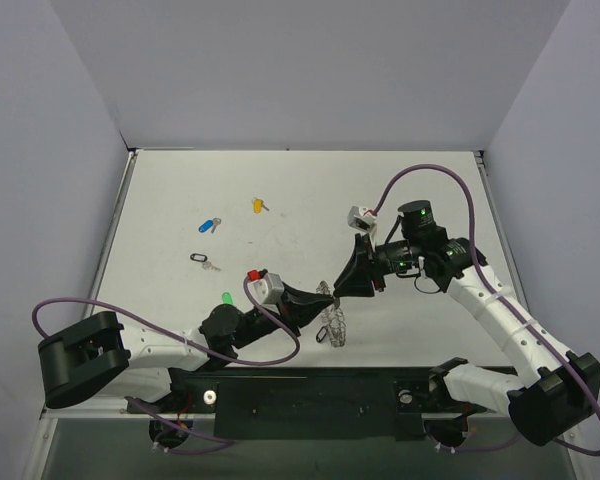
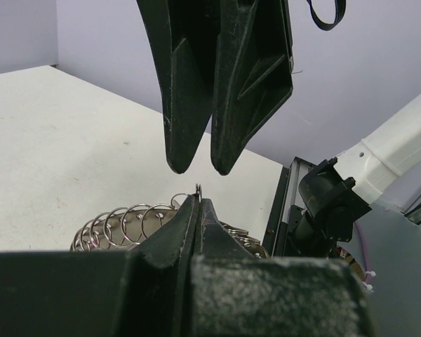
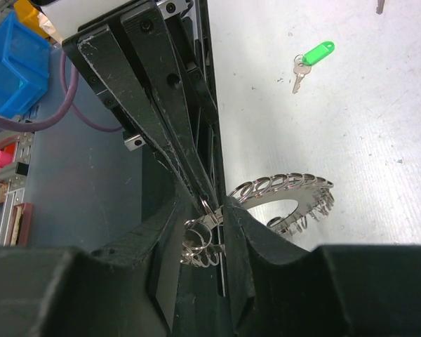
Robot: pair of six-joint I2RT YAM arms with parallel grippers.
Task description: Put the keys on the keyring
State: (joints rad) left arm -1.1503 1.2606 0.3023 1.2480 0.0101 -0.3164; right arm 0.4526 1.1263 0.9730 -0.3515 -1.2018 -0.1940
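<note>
Your left hand (image 2: 198, 203) is pinched shut on a loop of the keyring (image 3: 284, 184). Your right hand (image 2: 200, 168) sits tip-to-tip with it, only narrowly apart.

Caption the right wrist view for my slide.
Left end effector pinches the keyring; open right end effector flanks it; green key lies apart.

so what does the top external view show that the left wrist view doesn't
Only top external: four loose keys on the table, the yellow key, blue key, black key and green key. Only left wrist: the close detail, with the left gripper pinched shut on one thin loop of the keyring and the right gripper hanging just above it, jaws slightly apart. Both: the keyring and the two grippers meeting over it.
</note>
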